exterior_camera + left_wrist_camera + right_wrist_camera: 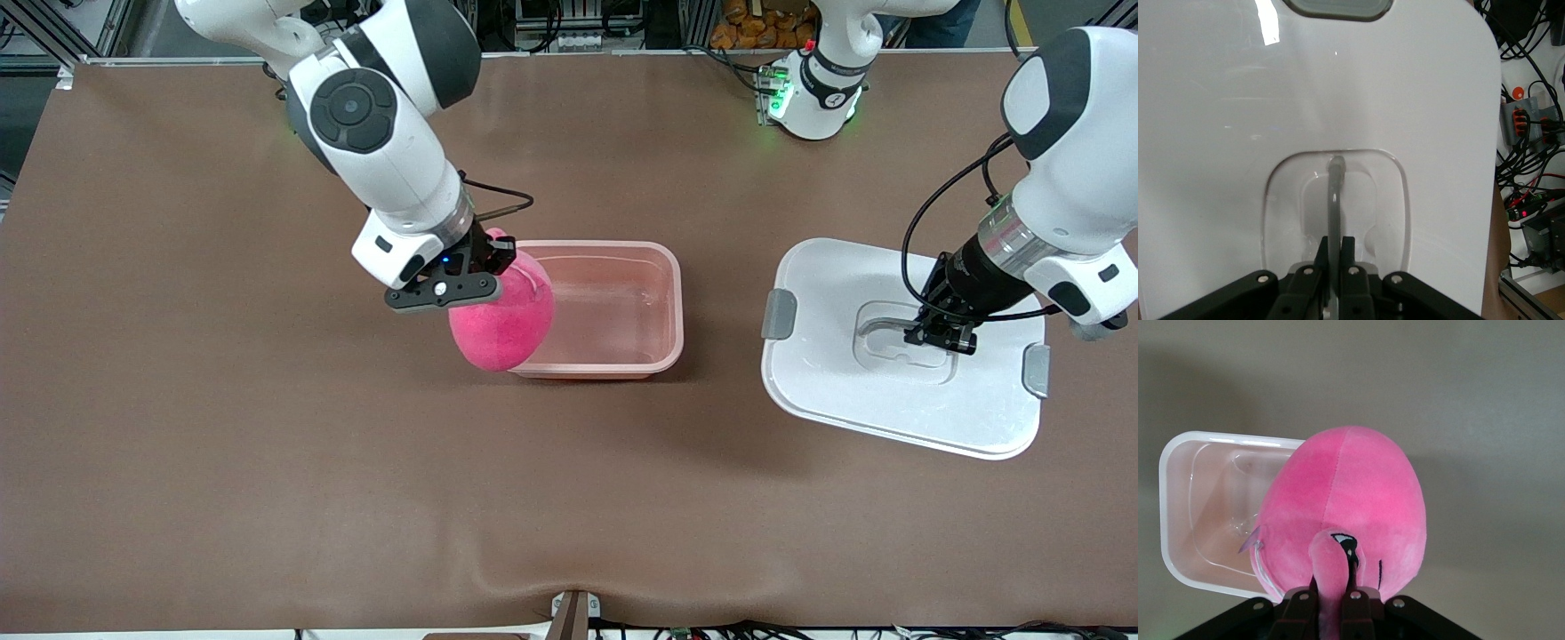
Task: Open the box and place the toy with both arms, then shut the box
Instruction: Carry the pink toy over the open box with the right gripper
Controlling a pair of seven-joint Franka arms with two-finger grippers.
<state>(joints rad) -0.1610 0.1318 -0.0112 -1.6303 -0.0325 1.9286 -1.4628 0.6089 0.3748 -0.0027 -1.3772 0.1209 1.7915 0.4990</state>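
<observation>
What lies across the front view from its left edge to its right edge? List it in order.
Right hand shut on the hot-pink plush toy → open translucent pink plastic tub → white lid with grey clips → left hand shut on the lid's clear handle.

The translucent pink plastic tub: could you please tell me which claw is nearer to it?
Right. The right claw holds the pink plush toy over the tub; the left claw grips the white lid's handle.
</observation>
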